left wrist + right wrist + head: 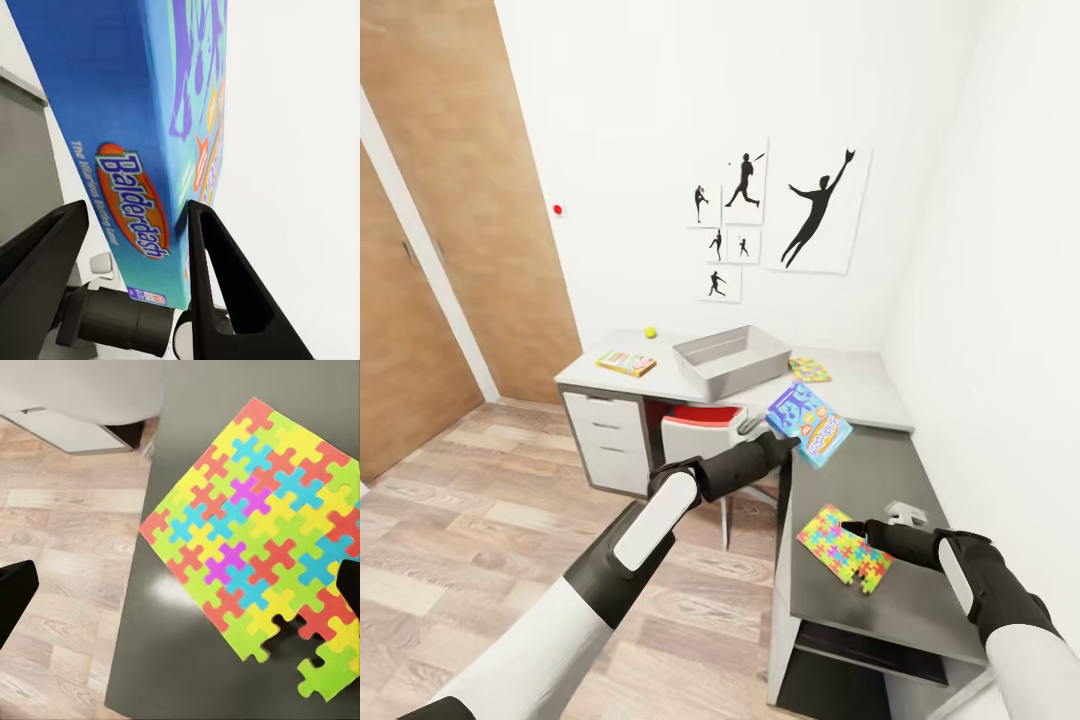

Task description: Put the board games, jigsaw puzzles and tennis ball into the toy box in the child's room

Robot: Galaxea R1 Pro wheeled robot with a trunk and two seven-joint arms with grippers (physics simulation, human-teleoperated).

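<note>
My left gripper (pixel 788 441) is shut on the blue board game (pixel 808 423), held tilted in the air over the desk's inner corner. In the left wrist view the fingers (pixel 217 277) clamp the blue "Balderdash" box (pixel 127 135). On the dark grey section of the table (pixel 880 470) lies a jigsaw puzzle (pixel 845 548), and my right gripper (pixel 858 529) hovers open at its edge. The right wrist view shows this puzzle (pixel 262 540) between the spread fingertips (pixel 15 600). The toy box (pixel 732 360) stands on the pale top, with the tennis ball (pixel 650 332), a yellow-green-red board game (pixel 626 362) and a second puzzle (pixel 809 370) around it.
A red chair (pixel 700 425) is tucked under the desk beside white drawers (pixel 608 440). Wooden doors (pixel 460 200) stand at the left, and wood-plank floor (pixel 480 540) spreads before the desk. A small white object (pixel 905 513) lies on the dark section near the wall.
</note>
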